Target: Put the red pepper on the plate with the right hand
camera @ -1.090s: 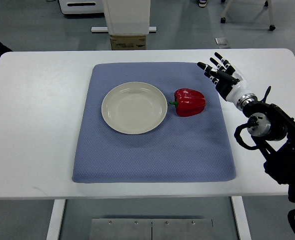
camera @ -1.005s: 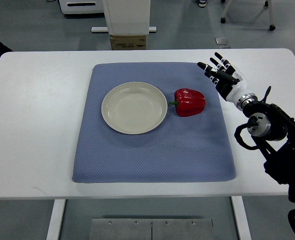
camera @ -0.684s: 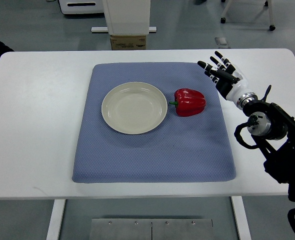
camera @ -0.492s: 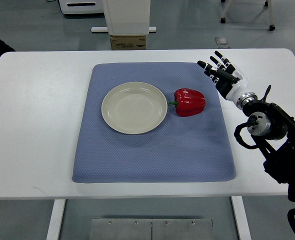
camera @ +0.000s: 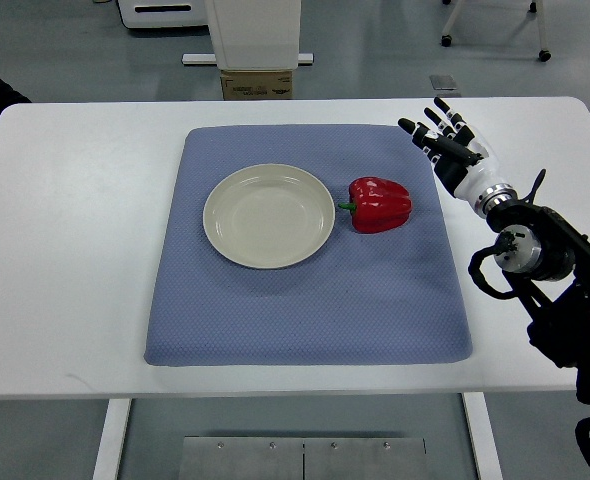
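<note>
Pepper [camera: 380, 204] lies on its side on the blue mat [camera: 305, 300], stem pointing left, just beside the right rim of the plate [camera: 268, 215] and not on it; plate bare, sitting left of mat centre. Right hand [camera: 453, 150] hangs over the mat's upper right corner, up and right of the pepper and apart from it, fingers [camera: 422, 139] spread wide and straight, holding nothing, its arm [camera: 555, 290] running in from the right edge. Mat sits on a white table [camera: 75, 250]; cardboard box [camera: 256, 84] on the floor behind the far edge.
</note>
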Robot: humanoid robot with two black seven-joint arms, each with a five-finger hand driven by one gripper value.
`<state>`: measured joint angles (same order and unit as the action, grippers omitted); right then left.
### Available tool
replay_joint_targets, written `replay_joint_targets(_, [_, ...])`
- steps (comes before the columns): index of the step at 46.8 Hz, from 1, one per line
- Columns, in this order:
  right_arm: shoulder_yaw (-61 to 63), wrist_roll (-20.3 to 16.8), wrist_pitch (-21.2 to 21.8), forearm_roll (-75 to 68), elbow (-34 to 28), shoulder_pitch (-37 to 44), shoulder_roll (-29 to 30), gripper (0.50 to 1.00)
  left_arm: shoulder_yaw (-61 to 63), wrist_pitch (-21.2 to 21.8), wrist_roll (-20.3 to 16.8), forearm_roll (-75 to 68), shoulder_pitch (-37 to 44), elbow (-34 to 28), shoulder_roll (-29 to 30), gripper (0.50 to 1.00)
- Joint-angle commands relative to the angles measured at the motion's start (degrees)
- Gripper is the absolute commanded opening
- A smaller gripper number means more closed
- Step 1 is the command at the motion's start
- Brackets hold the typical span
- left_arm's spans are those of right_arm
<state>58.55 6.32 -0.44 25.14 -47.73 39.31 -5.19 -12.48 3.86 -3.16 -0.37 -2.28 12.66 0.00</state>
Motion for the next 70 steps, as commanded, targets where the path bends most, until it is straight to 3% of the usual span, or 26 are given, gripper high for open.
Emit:
replay_joint_targets(1, [-0.02, 0.01, 0.00, 0.00, 0.00, -0.02, 0.00, 1.000, -0.01, 0.00, 0.00, 0.01, 0.00, 0.00, 0.00, 1.000])
replay_joint_targets(42, [-0.02, -0.07, 0.35, 0.00, 0.53, 1.21, -4.56, 1.000, -0.01, 0.00, 0.00, 0.01, 0.00, 0.00, 0.00, 1.000])
replay_joint_targets(53, [-6.61, -0.87, 12.65, 0.00, 0.26, 1.74, -8.43, 1.000, -0.01, 0.00, 0.00, 0.01, 0.00, 0.00, 0.00, 1.000])
replay_joint_targets(65, [-13.37, -0.43, 13.89, 0.61, -1.40, 4.46, -13.08, 0.993, -0.01, 0.00, 0.00, 0.01, 0.00, 0.00, 0.00, 1.000])
replay_joint_targets(70, [-20.39, 1.94, 13.89, 0.61, -2.81, 7.45, -15.72, 0.987, -0.01, 0.00, 0.00, 0.01, 0.00, 0.00, 0.00, 1.000])
